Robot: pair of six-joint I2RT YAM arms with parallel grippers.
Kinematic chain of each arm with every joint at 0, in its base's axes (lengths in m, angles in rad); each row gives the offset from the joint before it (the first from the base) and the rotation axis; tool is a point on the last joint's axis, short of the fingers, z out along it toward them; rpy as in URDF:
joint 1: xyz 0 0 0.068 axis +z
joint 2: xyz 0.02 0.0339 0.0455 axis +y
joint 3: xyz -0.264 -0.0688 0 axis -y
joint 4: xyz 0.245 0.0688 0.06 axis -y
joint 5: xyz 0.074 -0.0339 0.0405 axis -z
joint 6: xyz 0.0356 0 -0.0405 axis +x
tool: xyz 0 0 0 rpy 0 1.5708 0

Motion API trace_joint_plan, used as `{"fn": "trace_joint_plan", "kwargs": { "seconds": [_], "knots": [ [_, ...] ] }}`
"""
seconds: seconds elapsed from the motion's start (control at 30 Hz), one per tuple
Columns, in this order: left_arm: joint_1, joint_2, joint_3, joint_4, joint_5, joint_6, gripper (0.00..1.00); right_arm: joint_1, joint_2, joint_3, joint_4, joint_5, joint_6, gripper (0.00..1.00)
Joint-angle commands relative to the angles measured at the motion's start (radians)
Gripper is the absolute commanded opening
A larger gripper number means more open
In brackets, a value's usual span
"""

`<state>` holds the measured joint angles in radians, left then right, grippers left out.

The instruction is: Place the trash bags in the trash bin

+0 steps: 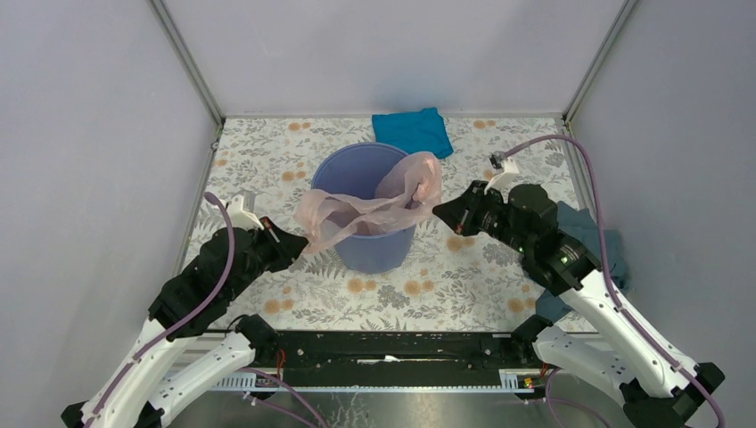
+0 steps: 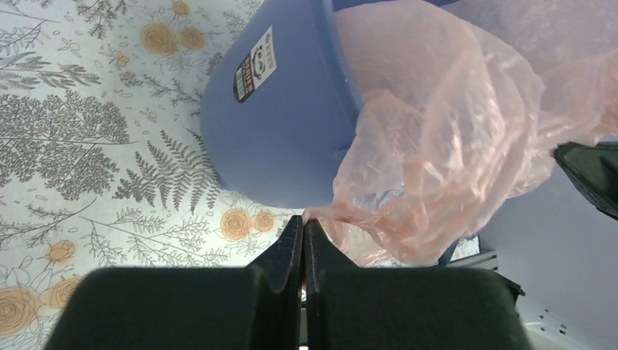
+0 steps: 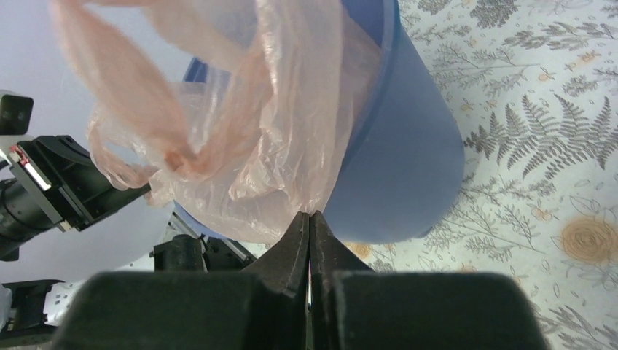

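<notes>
On the floral desk (image 1: 464, 285) the trash bin (image 1: 379, 248) stood upright, mouth up. The trash bag (image 1: 357, 210) draped over its rim, stretched lengthwise left to right between the arms. The left gripper (image 1: 300, 242) and right gripper (image 1: 439, 212) had their jaws pressed together, each apparently pinching a bag edge.

Pair of arms, left arm (image 1: 227, 267) and right arm (image 1: 544, 241): white lower links, black upper housings, lilac cable (image 1: 557, 136) looped along each, white bracket (image 1: 242, 209) at each wrist, matte black tapered fingers (image 2: 290, 248), small green light (image 1: 563, 259) on the right arm.
</notes>
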<state>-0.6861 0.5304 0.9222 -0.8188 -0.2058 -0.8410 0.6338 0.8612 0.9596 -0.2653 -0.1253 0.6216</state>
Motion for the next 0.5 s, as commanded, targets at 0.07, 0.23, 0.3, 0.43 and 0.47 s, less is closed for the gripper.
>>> {"fn": "trace_joint_plan", "kwargs": {
  "seconds": [0.07,0.23,0.3,0.43,0.47],
  "knots": [
    [0.002,-0.031,-0.054,-0.035,-0.030,-0.029,0.00,-0.002,-0.067,-0.098,-0.044,0.050,-0.031,0.00],
    [0.002,-0.039,-0.128,-0.017,-0.018,-0.052,0.00,-0.001,-0.053,-0.148,-0.011,0.059,-0.021,0.00],
    [0.002,-0.041,-0.155,0.003,-0.024,-0.058,0.00,-0.002,-0.042,-0.157,0.009,0.063,-0.022,0.00],
    [0.002,-0.033,-0.180,0.047,-0.041,-0.068,0.00,-0.001,0.005,-0.163,0.046,0.086,-0.051,0.00],
    [0.003,-0.028,-0.181,0.058,-0.052,-0.069,0.00,-0.001,0.020,-0.162,0.053,0.090,-0.064,0.00]
  ]
}}
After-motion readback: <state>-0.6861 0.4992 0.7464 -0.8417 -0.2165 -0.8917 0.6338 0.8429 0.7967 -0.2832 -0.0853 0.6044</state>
